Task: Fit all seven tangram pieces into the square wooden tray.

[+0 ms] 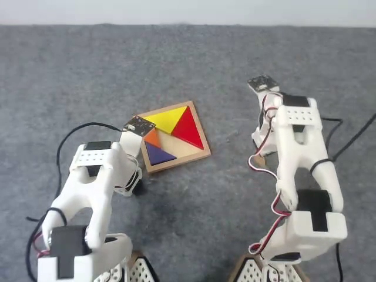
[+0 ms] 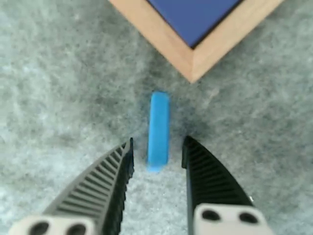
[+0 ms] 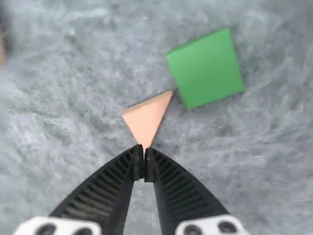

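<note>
Pickup looks lined up: left hand is spread astride on-edge blue piece; right hand is closed, empty, at tan triangle.

The right claw, pinched together, touches a peach triangle beside a green square.

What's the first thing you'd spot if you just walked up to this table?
The square wooden tray mid-table, with its big yellow triangle and red triangle. Then a thin blue piece standing inside the open left gripper, and a green square beside a peach triangle at the shut right gripper.
</note>
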You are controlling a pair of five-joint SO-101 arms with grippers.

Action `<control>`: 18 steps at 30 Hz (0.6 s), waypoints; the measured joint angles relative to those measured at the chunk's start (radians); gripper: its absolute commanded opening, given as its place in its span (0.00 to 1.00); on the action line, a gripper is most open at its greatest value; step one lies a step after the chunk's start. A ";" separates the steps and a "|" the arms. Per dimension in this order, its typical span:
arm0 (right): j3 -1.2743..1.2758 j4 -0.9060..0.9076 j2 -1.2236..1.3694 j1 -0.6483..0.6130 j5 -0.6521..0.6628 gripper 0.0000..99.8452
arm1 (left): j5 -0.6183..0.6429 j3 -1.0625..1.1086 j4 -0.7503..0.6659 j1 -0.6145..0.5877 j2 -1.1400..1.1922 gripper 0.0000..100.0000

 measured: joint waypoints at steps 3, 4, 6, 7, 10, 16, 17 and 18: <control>-0.072 0.078 0.000 -0.021 0.107 0.01 | 0.000 0.000 0.000 0.000 0.000 0.15; -0.092 0.109 0.002 -0.037 0.138 0.01 | 0.000 0.000 0.000 0.000 0.000 0.15; -0.110 0.141 0.006 -0.061 0.181 0.02 | 0.000 0.000 0.000 0.000 0.000 0.15; -0.112 0.150 0.006 -0.068 0.193 0.05 | 0.000 0.000 0.000 0.000 0.000 0.15; -0.114 0.157 0.028 -0.064 0.195 0.17 | 0.002 0.000 0.000 -0.009 0.000 0.15; -0.106 0.094 0.137 -0.068 0.195 0.22 | 0.005 0.000 0.000 -0.023 0.000 0.15; -0.106 0.080 0.160 -0.068 0.195 0.21 | 0.005 0.000 0.000 -0.023 0.000 0.15; -0.106 0.069 0.184 -0.068 0.190 0.20 | 0.005 0.000 0.000 -0.023 0.000 0.15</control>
